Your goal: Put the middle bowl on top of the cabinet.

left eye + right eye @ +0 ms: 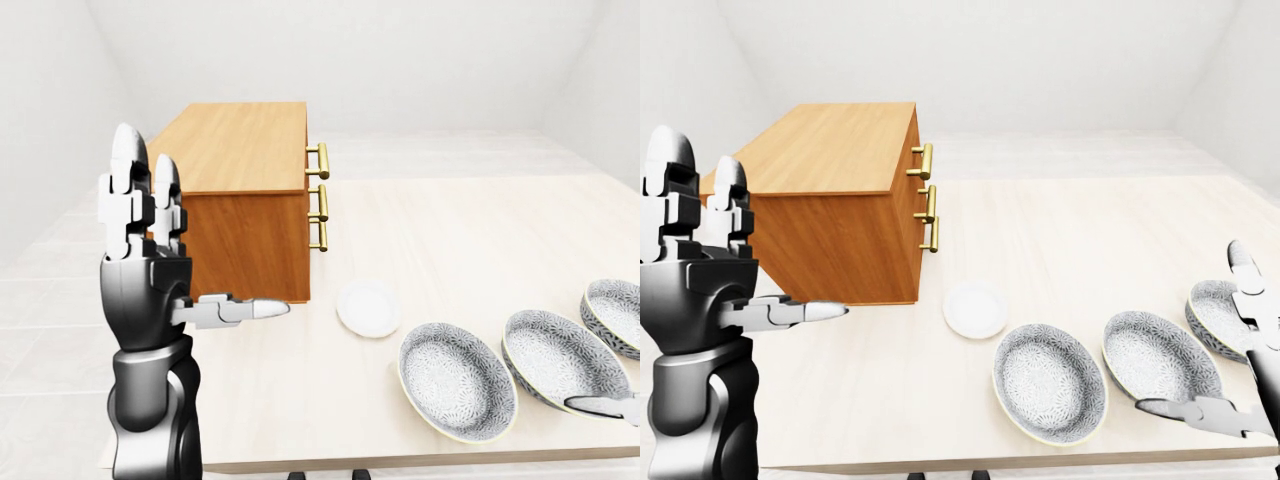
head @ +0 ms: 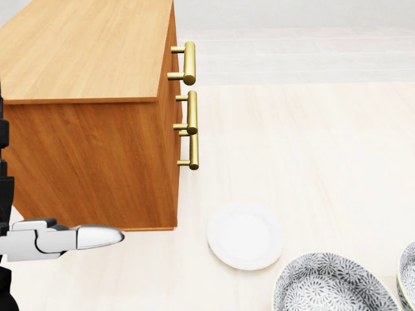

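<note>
Cabinet [image 1: 830,215] of wood with three brass handles [image 1: 928,205] stands on the left part of a pale table [image 1: 1090,230], top bare wood. Small white plate [image 1: 975,309] lies just right of its lower corner. Three patterned bowls sit in a row at bottom right of the right-eye view: left bowl [image 1: 1048,382], middle bowl [image 1: 1160,368], right bowl [image 1: 1215,310]; middle one is on the table, well apart from the cabinet. Left hand [image 1: 145,270] is raised at left, fingers upright, thumb sticking out sideways, spread, holding nothing. Right hand [image 1: 1255,330] is spread too, fingers up beside the right bowl, thumb at the middle bowl's lower rim; contact unclear.
</note>
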